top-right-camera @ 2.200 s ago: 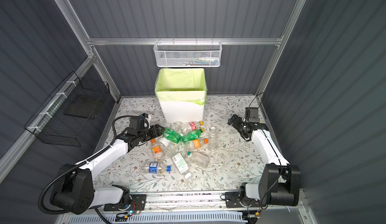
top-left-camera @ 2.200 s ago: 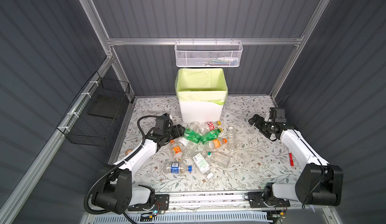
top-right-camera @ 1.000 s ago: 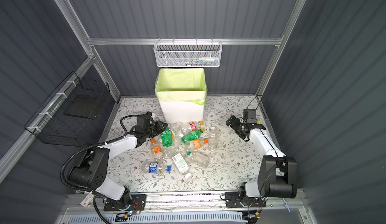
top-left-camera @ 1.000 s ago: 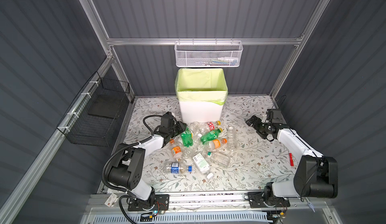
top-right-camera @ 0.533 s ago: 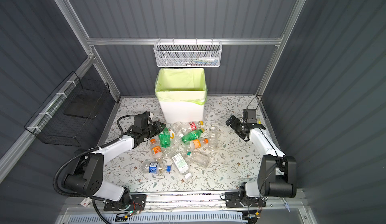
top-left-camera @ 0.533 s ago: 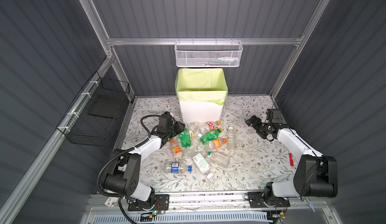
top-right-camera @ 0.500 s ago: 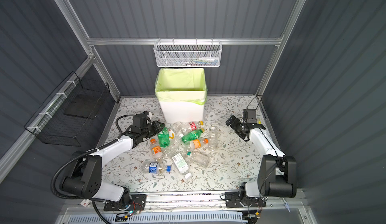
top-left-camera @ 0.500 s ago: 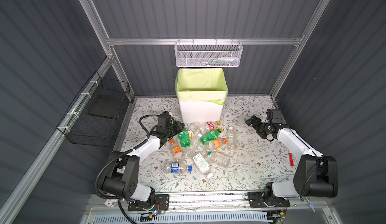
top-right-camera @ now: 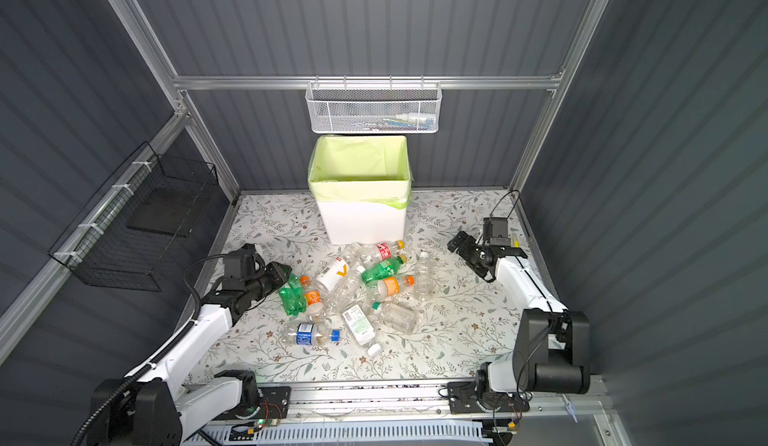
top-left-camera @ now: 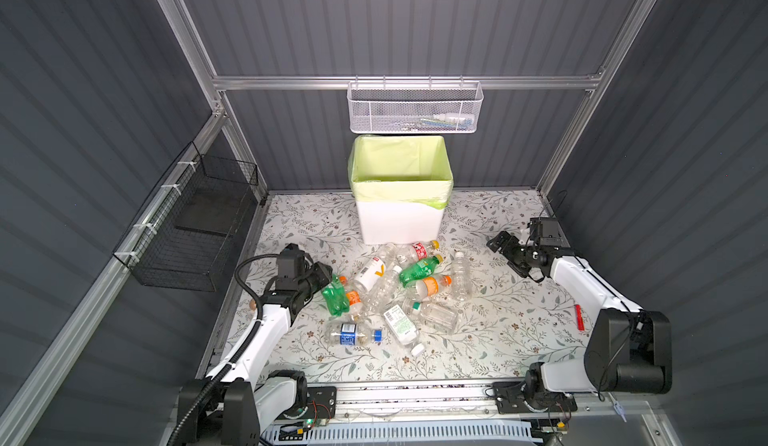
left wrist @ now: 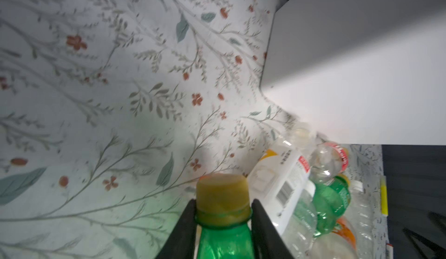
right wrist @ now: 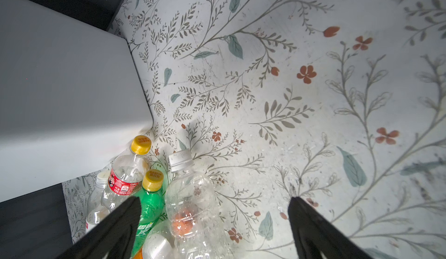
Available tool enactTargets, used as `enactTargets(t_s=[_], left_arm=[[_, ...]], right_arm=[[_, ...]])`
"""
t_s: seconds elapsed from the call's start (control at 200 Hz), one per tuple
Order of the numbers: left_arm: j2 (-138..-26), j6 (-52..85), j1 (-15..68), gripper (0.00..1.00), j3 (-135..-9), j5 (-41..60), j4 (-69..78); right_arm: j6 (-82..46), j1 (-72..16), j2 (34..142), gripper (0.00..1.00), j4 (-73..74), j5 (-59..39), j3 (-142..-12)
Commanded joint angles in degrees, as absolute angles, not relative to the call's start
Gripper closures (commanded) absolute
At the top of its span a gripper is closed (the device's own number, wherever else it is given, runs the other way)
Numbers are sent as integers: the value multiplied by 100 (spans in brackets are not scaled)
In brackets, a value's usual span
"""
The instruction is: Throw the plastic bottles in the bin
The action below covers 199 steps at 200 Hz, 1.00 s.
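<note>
Grey ribbed walls, aluminium frame, floral-print desk [top-left-camera: 498,331] underneath. White mesh basket [top-left-camera: 415,111] on back rail, upper centre of both top views. Black wire basket [top-left-camera: 195,231] on left wall, middle left of frame. Bin [top-left-camera: 399,223] upright at back centre of desk, right below mesh basket, yellow-green liner folded over rim. Plastic bottles [top-left-camera: 382,286] heaped flat on desk at frame centre, just in front of bin; rearmost ones close against its front wall, contact not clear. Mostly clear, caps orange, yellow, blue, white. Blue-label bottle [top-left-camera: 349,333] at lower edge of heap.

Left gripper [top-left-camera: 326,277] at left edge of heap, centre-left of frame. Jaws clamped on neck of green bottle [left wrist: 224,243], just under yellow cap [left wrist: 222,192], clear in left wrist view. Bottle body against orange-label bottle [top-left-camera: 354,298] in top views; cannot tell whether off desk.

Right gripper [top-left-camera: 510,256] right of heap, centre-right of frame, jaws wide apart over bare desk, near clear white-capped bottle [right wrist: 190,192], apart from it. Small red item [top-left-camera: 578,317] on desk, right edge.
</note>
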<state>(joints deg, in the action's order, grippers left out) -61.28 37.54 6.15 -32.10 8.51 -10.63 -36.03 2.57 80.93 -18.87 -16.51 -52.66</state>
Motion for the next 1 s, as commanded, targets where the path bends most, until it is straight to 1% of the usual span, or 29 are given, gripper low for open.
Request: enactTargets(t_s=[0.0,0.09,0.145,0.195,0.235,0.295,0.32,0.34,0.385,0.4,0.405,0.41,0.415,0.42,0.435,0.46,0.49,0.53,0.575,0.63,0.68,0.795,0.846,0.946,0.991], left_arm=[[-5798,3748,571,80,-3415,786,-1168],[-5811,3690,577,80,-4221,812,-1261],[-6072,3502,582,81,-5148,849,-1365],[-6480,3330,580,81,-6184,941,-1406],[-6947,3242,593,81,-7149,1219,-1347],[-7896,3194,707,76,-9022,1656,-1414],[-8335,3110,840,69,-9844,1724,-1563],[-8697,3050,968,58,-10441,1739,-1715],[-9607,2789,1247,35,-12273,1783,-2220],[-9939,2679,1334,21,-12905,1781,-2496],[-10054,2645,1361,18,-13141,1774,-2553],[-10173,2619,1375,10,-13373,1761,-2674],[-10285,2606,1395,5,-13599,1751,-2783],[-10398,2586,1414,3,-13712,1732,-2881],[-10740,2573,1452,1,-14461,1676,-3132],[-11275,2657,1459,1,-15393,1663,-3394],[-11730,2753,1428,0,-16100,1688,-3493],[-11805,2850,1374,1,-15896,1727,-3191],[-11508,3017,1269,1,-15050,1739,-2485],[-10993,3125,1142,1,-13713,1758,-1582],[-10657,3014,1102,1,-13107,1650,-1157],[-10329,2568,1009,1,-13080,1721,-1407],[-10083,2378,993,0,-12868,1677,-1459],[-9388,2018,939,0,-11886,1328,-1414],[-9075,1903,849,1,-11255,1150,-1415]], right_arm=[[-3634,185,7982,3,-1996,-1651,-5186],[-3669,134,7972,3,-1991,-1624,-5185],[-3691,84,7962,3,-1994,-1617,-5207],[-3719,63,7956,3,-1974,-1601,-5235],[-3726,27,7962,3,-1952,-1592,-5270],[-3736,-13,7995,3,-1970,-1582,-5353],[-3740,-34,8012,2,-1969,-1582,-5389],[-3747,-55,8027,2,-1976,-1582,-5413],[-3779,-86,8038,3,-1988,-1590,-5457],[-3791,-92,8035,2,-1992,-1591,-5462],[-3794,-99,8034,2,-1989,-1591,-5465],[-3795,-98,8029,2,-1992,-1595,-5466],[-3801,-102,8027,2,-1989,-1597,-5466],[-3803,-104,8021,2,-1988,-1599,-5462],[-3814,-116,8003,2,-1993,-1595,-5463],[-3822,-130,7972,2,-1988,-1584,-5446],[-3859,-157,7902,2,-1974,-1546,-5393],[-3916,-175,7823,2,-1949,-1543,-5294],[-3954,-202,7752,2,-1955,-1577,-5216],[-3957,-237,7678,2,-2006,-1540,-5143],[-3942,-255,7647,2,-2062,-1503,-5101],[-3858,-281,7703,2,-2090,-1494,-5078],[-3822,-310,7792,2,-2101,-1487,-5104],[-3628,-494,7954,2,-2196,-1373,-5246],[-3480,-617,7993,2,-2197,-1317,-5319]])
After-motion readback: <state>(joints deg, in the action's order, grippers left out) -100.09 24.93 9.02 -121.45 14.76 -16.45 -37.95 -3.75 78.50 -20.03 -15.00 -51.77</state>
